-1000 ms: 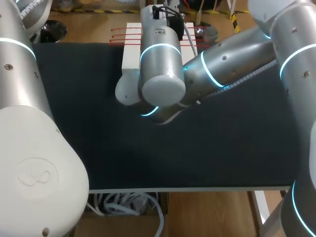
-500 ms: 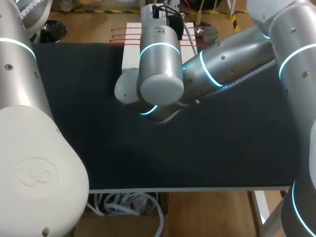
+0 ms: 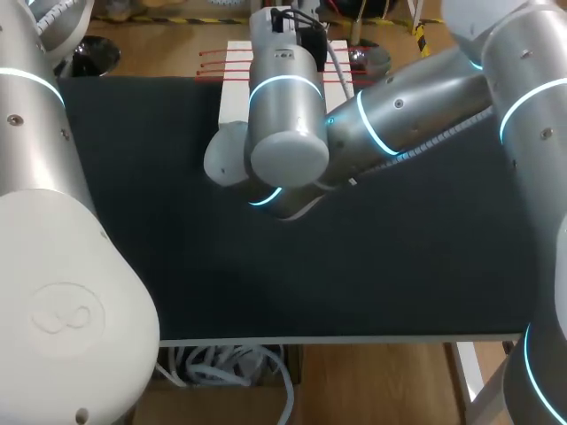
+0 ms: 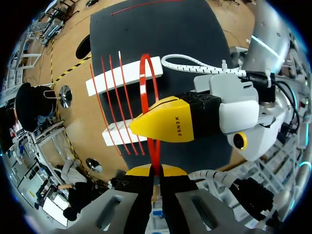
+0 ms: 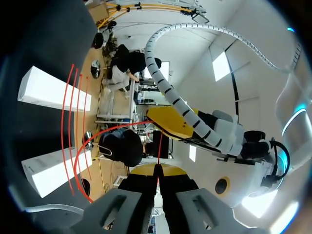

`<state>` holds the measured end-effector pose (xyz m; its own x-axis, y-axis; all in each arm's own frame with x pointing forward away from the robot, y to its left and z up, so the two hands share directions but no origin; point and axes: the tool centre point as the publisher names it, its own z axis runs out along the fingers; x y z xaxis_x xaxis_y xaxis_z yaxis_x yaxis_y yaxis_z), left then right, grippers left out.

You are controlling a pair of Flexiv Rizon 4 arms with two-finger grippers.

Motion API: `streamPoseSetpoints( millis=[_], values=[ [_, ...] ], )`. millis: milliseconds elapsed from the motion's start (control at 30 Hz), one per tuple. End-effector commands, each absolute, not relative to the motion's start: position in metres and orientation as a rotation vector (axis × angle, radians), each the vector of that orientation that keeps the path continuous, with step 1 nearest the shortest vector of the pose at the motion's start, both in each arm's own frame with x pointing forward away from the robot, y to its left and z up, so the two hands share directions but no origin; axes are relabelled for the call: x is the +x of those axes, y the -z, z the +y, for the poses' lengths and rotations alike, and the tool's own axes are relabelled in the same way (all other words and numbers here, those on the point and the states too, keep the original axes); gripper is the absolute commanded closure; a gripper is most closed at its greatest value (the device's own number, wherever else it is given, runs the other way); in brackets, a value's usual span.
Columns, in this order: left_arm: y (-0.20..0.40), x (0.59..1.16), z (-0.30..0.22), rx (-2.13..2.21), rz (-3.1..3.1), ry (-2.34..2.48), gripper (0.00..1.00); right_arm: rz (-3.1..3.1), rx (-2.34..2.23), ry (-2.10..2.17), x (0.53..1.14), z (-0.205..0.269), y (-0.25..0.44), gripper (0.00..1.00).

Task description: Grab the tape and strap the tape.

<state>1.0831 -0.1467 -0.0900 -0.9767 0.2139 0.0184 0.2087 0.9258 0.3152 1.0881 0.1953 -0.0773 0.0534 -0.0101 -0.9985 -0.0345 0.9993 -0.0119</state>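
Tape (image 4: 143, 78), a thin red band, is pinched in both of your grippers at once. In your left wrist view the left gripper (image 4: 155, 170) has its yellow tips closed together on the band. The band runs out from between them and arcs in a loop toward the two white bars (image 4: 131, 70). The other arm's yellow finger sits just ahead of the left gripper, right beside the band. In your right wrist view the right gripper (image 5: 157, 170) is likewise closed tight on the band, which comes straight out from between its tips and then curves away toward the bars. Several red strands (image 4: 111, 97) lie stretched side by side across both bars, near the loop. In the head view your right arm (image 3: 399, 119) comes in from the right edge and reaches to the upper middle of the frame. There the bars stand at the far edge of the black desk (image 3: 354, 266), partly hidden behind the arm's wrist. Your left arm (image 3: 44, 221) fills the left side of the frame, and its gripper is out of sight in that view.
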Motion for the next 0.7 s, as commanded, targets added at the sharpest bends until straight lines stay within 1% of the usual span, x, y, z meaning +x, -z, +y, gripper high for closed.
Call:
streamPoseSetpoints(
  millis=[33, 700],
  values=[
    [0.0889, 1.0831, -0.1467, 0.339, 3.067, -0.503, 1.00, 1.524, -0.039, -0.016, 1.0890, 0.1975, 0.0761, 1.00],
    [0.0889, 1.0831, -0.1467, 0.339, 3.067, -0.503, 1.00, 1.529, -0.061, -0.024, 1.0878, 0.2061, 0.0762, 1.00]
  ],
)
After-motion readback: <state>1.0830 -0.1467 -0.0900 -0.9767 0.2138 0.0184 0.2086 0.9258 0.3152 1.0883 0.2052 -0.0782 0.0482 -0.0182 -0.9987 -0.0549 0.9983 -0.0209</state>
